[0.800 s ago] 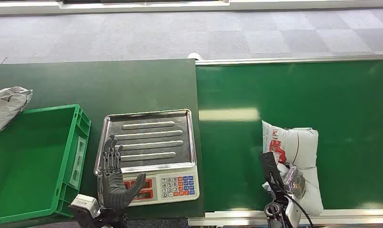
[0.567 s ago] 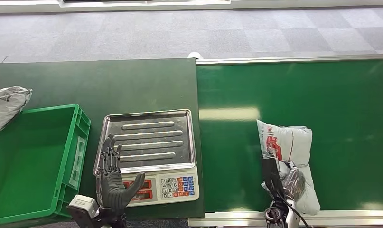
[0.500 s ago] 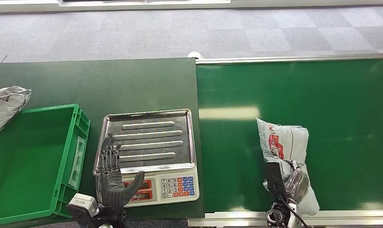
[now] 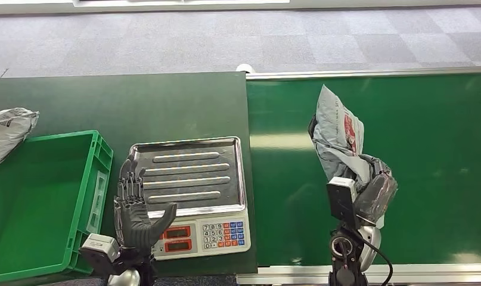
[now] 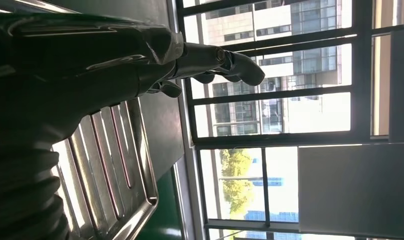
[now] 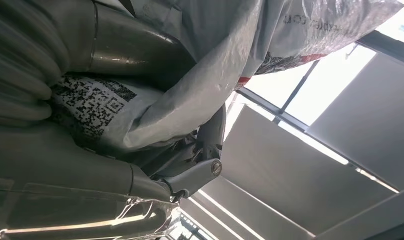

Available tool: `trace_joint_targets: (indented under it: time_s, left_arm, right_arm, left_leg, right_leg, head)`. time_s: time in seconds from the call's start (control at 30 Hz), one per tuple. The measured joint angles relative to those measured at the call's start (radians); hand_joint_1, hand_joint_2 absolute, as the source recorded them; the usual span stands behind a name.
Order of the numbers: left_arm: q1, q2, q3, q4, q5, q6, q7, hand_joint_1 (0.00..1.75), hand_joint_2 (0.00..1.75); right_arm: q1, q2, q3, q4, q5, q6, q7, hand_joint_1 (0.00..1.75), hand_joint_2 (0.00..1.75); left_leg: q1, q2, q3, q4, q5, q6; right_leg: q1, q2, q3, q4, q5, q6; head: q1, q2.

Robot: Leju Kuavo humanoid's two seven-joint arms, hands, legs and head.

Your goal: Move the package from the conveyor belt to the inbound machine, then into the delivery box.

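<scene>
Currently the right hand (image 4: 369, 193) grips a grey plastic mail package (image 4: 340, 137) by its lower end above the conveyor belt (image 4: 440, 149), while the left hand (image 4: 133, 208) waits spread and empty beside the scale (image 4: 190, 179); the slick bag could slip free.

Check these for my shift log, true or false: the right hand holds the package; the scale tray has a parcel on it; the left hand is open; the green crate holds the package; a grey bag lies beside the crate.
1. The right hand holds the package: true, lifted above the conveyor belt.
2. The scale tray has a parcel on it: false, it is bare.
3. The left hand is open: true, fingers spread.
4. The green crate holds the package: false, nothing lies inside.
5. A grey bag lies beside the crate: true.
</scene>
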Motion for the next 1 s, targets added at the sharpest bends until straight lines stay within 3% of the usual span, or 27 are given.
trace_joint_targets:
  time_s: [0.17,0.37,0.7,0.73,0.83,0.87,1.0]
  left_arm:
    - [-0.017,0.008,0.003,-0.019,-0.007,0.029,0.000,0.00,1.75]
    - [-0.042,0.015,0.020,-0.037,0.003,0.029,0.000,0.00,1.75]
    - [-0.049,0.015,0.073,-0.072,0.004,0.012,0.000,0.00,1.75]
    - [-0.048,0.015,0.074,-0.073,0.003,0.010,0.000,0.00,1.75]
    - [-0.048,0.012,0.076,-0.073,-0.001,0.009,0.000,0.00,1.75]
    - [-0.048,0.011,0.077,-0.073,-0.002,0.009,0.000,0.00,1.75]
    - [-0.049,0.009,0.078,-0.073,-0.004,0.004,0.000,0.00,1.75]
  right_arm:
    - [-0.097,0.019,0.103,-0.009,0.052,0.119,0.076,1.75,1.75]
    - [-0.224,0.058,0.251,0.079,0.030,0.322,0.080,1.75,1.75]
    - [-0.356,0.069,0.489,0.307,-0.064,0.383,0.135,1.75,1.75]
    - [-0.364,0.069,0.507,0.324,-0.067,0.384,0.140,1.38,1.75]
    - [-0.382,0.069,0.544,0.375,-0.070,0.383,0.159,0.07,1.75]
    - [-0.386,0.069,0.551,0.392,-0.067,0.381,0.171,0.00,1.75]
    - [-0.400,0.069,0.569,0.460,-0.043,0.372,0.218,0.00,1.75]
  left_leg:
    - [0.000,0.001,0.000,0.000,0.001,-0.001]
    - [0.001,0.001,-0.001,0.000,0.001,-0.001]
    - [0.001,-0.002,-0.002,0.000,0.001,-0.001]
    - [0.001,-0.003,-0.002,0.000,0.001,-0.001]
    - [0.001,-0.003,-0.002,0.000,0.001,-0.001]
    - [0.001,-0.003,-0.002,0.000,0.001,-0.001]
    - [0.001,-0.002,-0.002,0.000,0.001,-0.001]
  right_leg:
    - [0.000,0.001,-0.001,0.000,0.000,0.000]
    - [0.001,0.000,-0.002,0.001,0.000,0.000]
    - [0.001,-0.001,-0.002,0.001,0.000,0.000]
    - [0.001,-0.001,-0.002,0.001,0.000,0.000]
    - [0.001,-0.001,-0.002,0.001,0.000,0.000]
    - [0.001,-0.001,-0.002,0.001,0.000,0.000]
    - [0.001,-0.001,-0.002,0.001,0.000,0.000]
  head:
    - [0.000,0.000]
    - [0.000,0.000]
    - [0.000,0.000]
    - [0.000,0.000]
    - [0.000,0.000]
    - [0.000,0.000]
    - [0.000,0.000]
